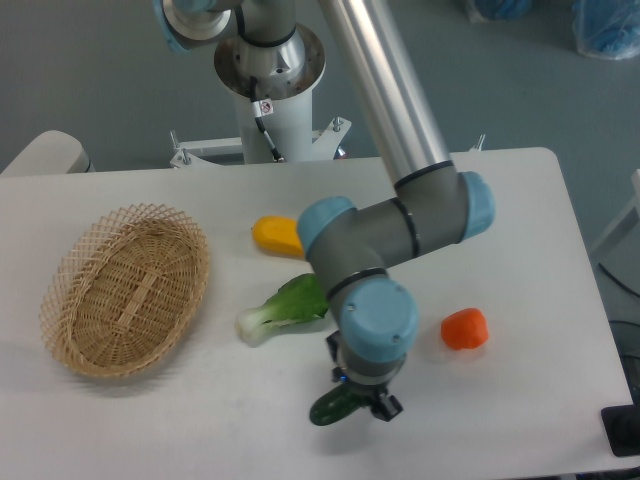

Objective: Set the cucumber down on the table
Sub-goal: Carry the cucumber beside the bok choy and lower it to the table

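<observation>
The gripper (362, 400) sits low over the table (520, 200) near its front edge, fingers apparently closed on the cucumber (333, 405), whose dark green end shows beside them; the rest is hidden. The cucumber likely handles stiff, smooth and light; a grip near mid-length should limit tipping. The bok choy (285, 308) lies just behind.

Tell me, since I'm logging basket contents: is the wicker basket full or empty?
Empty. The wicker basket shows only bare weave inside; the cucumber is outside it, at the pincer.
</observation>
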{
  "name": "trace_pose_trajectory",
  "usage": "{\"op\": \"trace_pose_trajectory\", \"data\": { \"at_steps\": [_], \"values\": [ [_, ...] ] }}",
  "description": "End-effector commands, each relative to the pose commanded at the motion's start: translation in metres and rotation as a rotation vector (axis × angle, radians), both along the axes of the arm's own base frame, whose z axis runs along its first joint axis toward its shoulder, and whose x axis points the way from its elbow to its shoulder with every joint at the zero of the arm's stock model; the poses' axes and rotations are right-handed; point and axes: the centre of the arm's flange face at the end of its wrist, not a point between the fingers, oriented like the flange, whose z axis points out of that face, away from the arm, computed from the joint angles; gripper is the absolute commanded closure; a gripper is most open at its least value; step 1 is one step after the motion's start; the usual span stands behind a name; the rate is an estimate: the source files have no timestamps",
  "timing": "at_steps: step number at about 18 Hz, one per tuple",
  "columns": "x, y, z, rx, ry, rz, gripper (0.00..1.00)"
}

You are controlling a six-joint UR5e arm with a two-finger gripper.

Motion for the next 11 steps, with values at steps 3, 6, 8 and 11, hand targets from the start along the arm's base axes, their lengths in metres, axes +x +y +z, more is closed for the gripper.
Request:
{"op": "trace_pose_trajectory", "data": {
  "at_steps": [3,6,8,11],
  "values": [
    [0.029,0.017,-0.004,-0.006,-0.001,0.069,0.94],
    [0.049,0.025,-0.011,-0.013,-0.005,0.071,0.94],
    [0.061,0.028,-0.022,0.01,0.012,0.054,0.94],
    [0.064,0.028,-0.027,0.037,0.037,0.028,0.94]
  ]
}}
